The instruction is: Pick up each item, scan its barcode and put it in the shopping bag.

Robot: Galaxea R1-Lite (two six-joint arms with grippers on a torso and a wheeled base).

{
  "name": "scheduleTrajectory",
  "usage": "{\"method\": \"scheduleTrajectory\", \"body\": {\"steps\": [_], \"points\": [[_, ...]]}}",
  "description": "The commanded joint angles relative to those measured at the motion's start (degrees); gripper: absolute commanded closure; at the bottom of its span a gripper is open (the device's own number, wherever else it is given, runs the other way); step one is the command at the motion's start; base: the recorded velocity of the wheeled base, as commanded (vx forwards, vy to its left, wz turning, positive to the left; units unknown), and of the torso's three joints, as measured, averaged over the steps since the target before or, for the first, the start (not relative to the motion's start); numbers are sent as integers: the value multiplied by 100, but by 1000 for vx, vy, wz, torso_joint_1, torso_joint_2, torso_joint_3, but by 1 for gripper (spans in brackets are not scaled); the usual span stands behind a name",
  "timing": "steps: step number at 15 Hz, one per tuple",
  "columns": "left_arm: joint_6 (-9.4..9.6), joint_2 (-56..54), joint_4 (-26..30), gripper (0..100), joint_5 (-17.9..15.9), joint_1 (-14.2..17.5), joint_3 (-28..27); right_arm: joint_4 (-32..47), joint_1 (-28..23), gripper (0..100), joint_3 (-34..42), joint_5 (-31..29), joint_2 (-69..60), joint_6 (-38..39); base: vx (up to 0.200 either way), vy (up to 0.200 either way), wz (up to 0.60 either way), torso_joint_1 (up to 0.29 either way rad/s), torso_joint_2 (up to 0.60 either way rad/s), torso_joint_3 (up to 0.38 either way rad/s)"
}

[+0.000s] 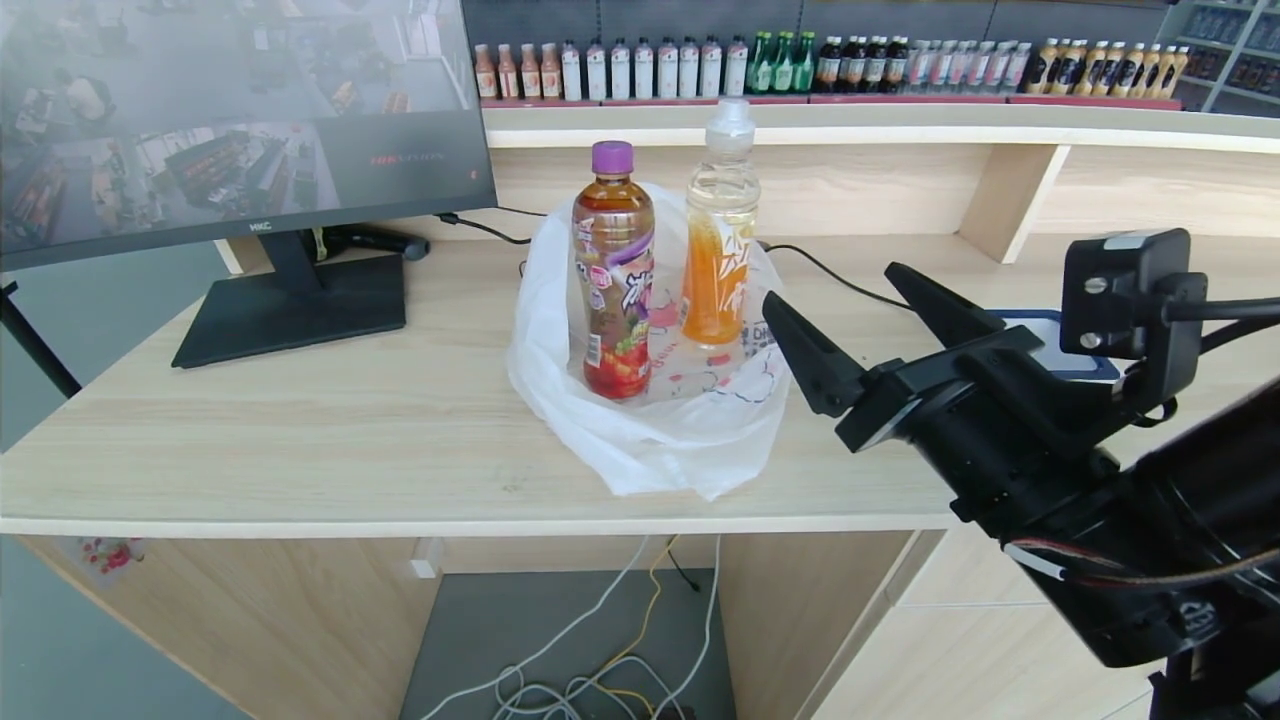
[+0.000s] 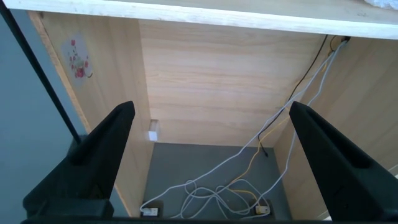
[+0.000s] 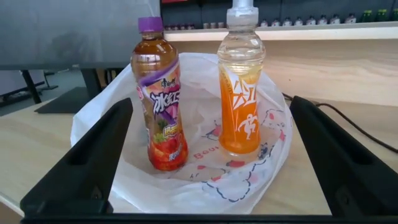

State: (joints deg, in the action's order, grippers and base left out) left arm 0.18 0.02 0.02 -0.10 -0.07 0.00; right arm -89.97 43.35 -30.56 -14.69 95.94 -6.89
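A white plastic shopping bag [image 1: 640, 440] [image 3: 249, 180] lies open on the wooden counter [image 1: 300, 440]. Two bottles stand upright inside it: a purple-capped tea bottle [image 1: 612, 270] [image 3: 161, 99] and, beside it, a white-capped bottle with an orange label [image 1: 718, 230] [image 3: 241, 81]. My right gripper [image 1: 860, 305] [image 3: 211, 162] hangs open just right of the bag, fingers empty and pointed at the bottles. My left gripper [image 2: 211, 155] is open below the counter edge, facing the cabinet recess, holding nothing.
A monitor on a black stand [image 1: 290, 300] occupies the counter's back left. Black cables [image 1: 830, 275] run behind the bag. A blue-edged pad [image 1: 1050, 335] lies behind my right gripper. Loose cables [image 2: 230, 186] lie on the floor under the counter. A raised shelf [image 1: 880, 130] backs the counter.
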Motion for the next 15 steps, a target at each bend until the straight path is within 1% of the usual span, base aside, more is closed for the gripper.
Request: {"method": "scheduleTrajectory", "body": {"steps": [1, 4, 6, 9, 15], "points": [[8, -2, -2, 0, 1, 7, 0, -3, -2, 0, 147, 1, -111, 3, 0, 0, 0, 0, 0, 0], [34, -2, -2, 0, 1, -1, 0, -3, -2, 0, 147, 1, -155, 3, 0, 0, 0, 0, 0, 0], [-9, -2, -2, 0, 10, -1, 0, -3, -2, 0, 147, 1, -155, -6, 0, 0, 0, 0, 0, 0], [-27, -2, -2, 0, 10, -1, 0, -3, -2, 0, 103, 1, -93, 3, -200, 0, 0, 2, 4, 1], [-36, -2, -2, 0, 10, 7, 0, -3, -2, 0, 112, 1, -75, -6, 0, 0, 0, 0, 0, 0]]}}
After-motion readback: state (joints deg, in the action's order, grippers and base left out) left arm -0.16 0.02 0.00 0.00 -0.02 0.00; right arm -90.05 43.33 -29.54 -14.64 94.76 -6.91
